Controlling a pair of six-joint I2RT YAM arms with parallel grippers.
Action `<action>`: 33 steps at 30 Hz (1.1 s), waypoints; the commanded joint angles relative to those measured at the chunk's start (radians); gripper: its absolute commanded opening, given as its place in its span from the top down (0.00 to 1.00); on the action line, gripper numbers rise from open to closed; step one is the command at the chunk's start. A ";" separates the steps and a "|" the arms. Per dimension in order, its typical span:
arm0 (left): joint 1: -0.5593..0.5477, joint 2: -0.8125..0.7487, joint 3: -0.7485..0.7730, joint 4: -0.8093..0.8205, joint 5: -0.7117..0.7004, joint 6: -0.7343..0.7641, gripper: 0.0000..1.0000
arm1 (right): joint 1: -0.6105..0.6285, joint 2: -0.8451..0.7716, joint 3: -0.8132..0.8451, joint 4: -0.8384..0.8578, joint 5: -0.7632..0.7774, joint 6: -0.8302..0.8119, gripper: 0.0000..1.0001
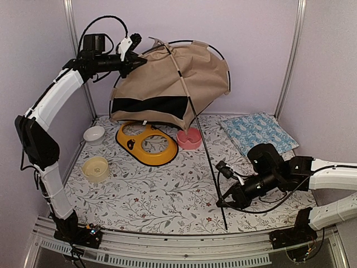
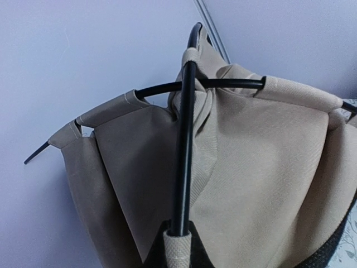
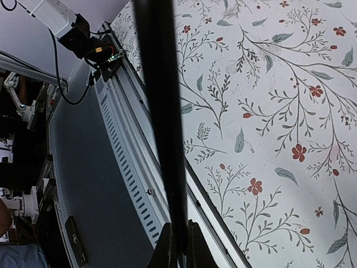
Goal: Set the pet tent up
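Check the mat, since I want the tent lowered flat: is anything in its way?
Yes. The pet tent hangs raised at the back of the mat; the yellow feeder and pink bowl sit right at its lower edge, likely where it would land. The blue cushion lies apart, to the right.

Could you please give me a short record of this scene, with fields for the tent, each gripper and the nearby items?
Tent: pet tent held up, tilted, at the back of the table
Left gripper: shut on a tent pole, high up
Right gripper: shut on long black pole near table front
Near tent: yellow feeder
Right side: blue cushion
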State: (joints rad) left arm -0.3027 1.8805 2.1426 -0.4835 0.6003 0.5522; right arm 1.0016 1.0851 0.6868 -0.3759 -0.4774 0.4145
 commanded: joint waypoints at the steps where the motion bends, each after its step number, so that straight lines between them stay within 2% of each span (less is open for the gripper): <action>1: -0.023 0.008 0.006 0.088 0.050 -0.077 1.00 | 0.006 0.023 0.076 0.087 -0.035 -0.016 1.00; 3: -0.057 -0.003 -0.042 0.141 0.003 -0.119 0.89 | 0.006 0.035 0.095 0.128 -0.049 -0.019 1.00; 4: -0.075 -0.013 -0.073 0.179 -0.046 -0.145 0.74 | 0.006 0.041 0.100 0.147 -0.053 -0.019 1.00; 5: -0.095 -0.028 -0.105 0.218 -0.102 -0.171 0.64 | 0.006 0.047 0.101 0.164 -0.052 -0.018 1.00; 8: -0.159 -0.094 -0.209 0.345 -0.318 -0.263 0.40 | 0.005 0.044 0.093 0.208 -0.027 -0.006 1.00; 13: -0.295 -0.233 -0.420 0.477 -0.663 -0.362 0.32 | 0.005 0.029 0.084 0.280 0.018 0.037 1.00; 20: -0.479 -0.472 -0.791 0.622 -0.967 -0.551 0.25 | 0.006 0.049 0.089 0.319 -0.026 0.048 1.00; 21: -0.487 -0.505 -0.826 0.621 -0.987 -0.587 0.08 | 0.005 0.050 0.088 0.317 -0.035 0.047 1.00; 22: -0.489 -0.536 -0.860 0.621 -0.977 -0.608 0.02 | 0.007 0.050 0.088 0.316 -0.042 0.046 1.00; 23: -0.495 -0.564 -0.885 0.620 -1.002 -0.621 0.01 | 0.008 0.049 0.089 0.312 -0.043 0.047 1.00; 28: -0.489 -0.650 -0.873 0.515 -1.057 -0.624 0.01 | 0.021 0.033 0.060 0.318 -0.034 0.051 1.00; 33: -0.438 -0.697 -0.733 0.388 -0.974 -0.675 0.01 | 0.021 -0.019 0.012 0.346 0.005 0.097 1.00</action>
State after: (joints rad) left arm -0.7620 1.2224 1.2888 -0.0093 -0.4206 -0.0650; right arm 1.0157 1.1210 0.7193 -0.1410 -0.5251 0.4873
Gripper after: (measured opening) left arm 0.993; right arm 0.039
